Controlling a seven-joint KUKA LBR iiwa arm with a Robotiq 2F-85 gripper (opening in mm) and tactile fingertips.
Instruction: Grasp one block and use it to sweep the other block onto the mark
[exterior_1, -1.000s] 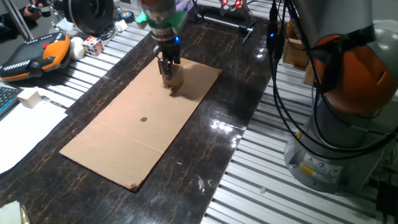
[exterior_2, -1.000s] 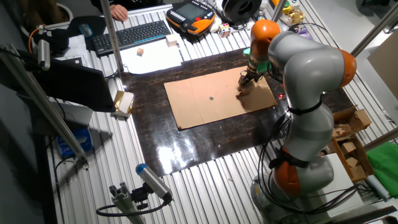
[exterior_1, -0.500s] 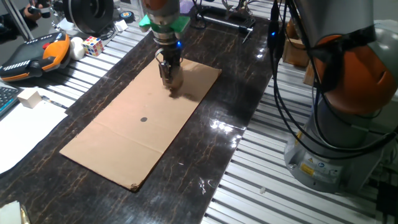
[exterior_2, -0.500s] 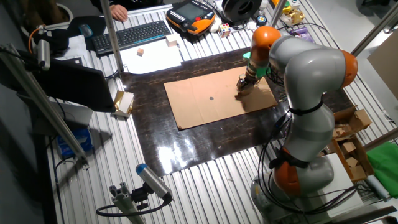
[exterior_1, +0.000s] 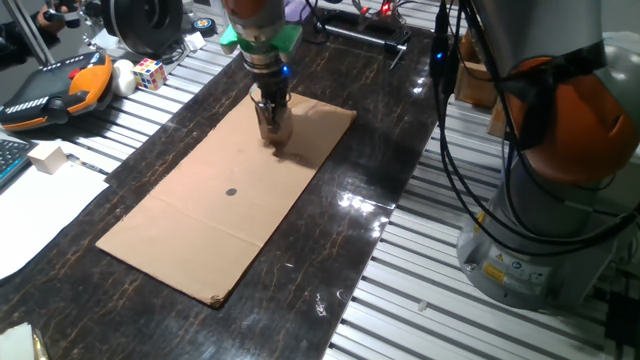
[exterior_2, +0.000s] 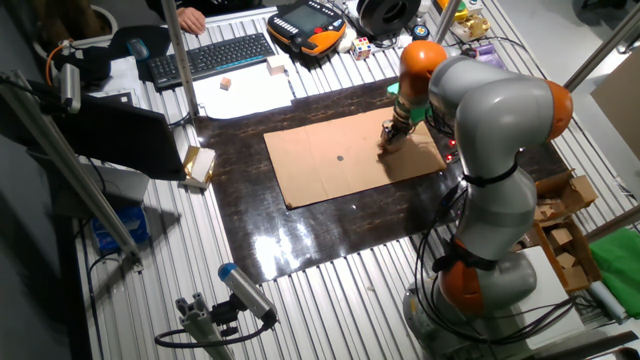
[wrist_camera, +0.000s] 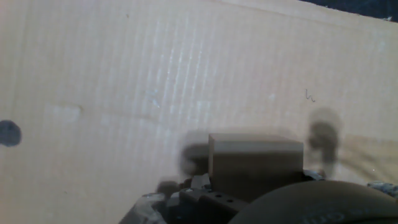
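Hand view: tan wooden cube (wrist_camera: 255, 163) sits right at the bottom of frame, against the gripper (wrist_camera: 249, 186) body, on the cardboard sheet (wrist_camera: 186, 74); the mark (wrist_camera: 9, 133), a dark dot, shows at far left edge, well apart from the cube. Blurry, so can't tell from here if the fingers actually clamp it.

One fixed view: gripper (exterior_1: 272, 128) is down on the cardboard sheet (exterior_1: 200, 220) nr its far end, fingers (exterior_1: 266, 117) narrow and straddling what looks like the cube (exterior_1: 277, 129). Prob. closed on it, but not sure; contact hidden. Mark (exterior_1: 231, 193) sits mid-sheet, toward the near-left desk (exterior_1: 350, 230) corner from the gripper.

Other fixed view: same story, gripper (exterior_2: 391, 134) at the sheet's end nearest the robot base, mark (exterior_2: 340, 157) well apart.

Progress, my read: grasp step about done or just finishing. Second block not clearly made out on the sheet, poss. hidden by the fingers. Nothing on the mark yet. Whole sweep across the sheet to the mark is left.
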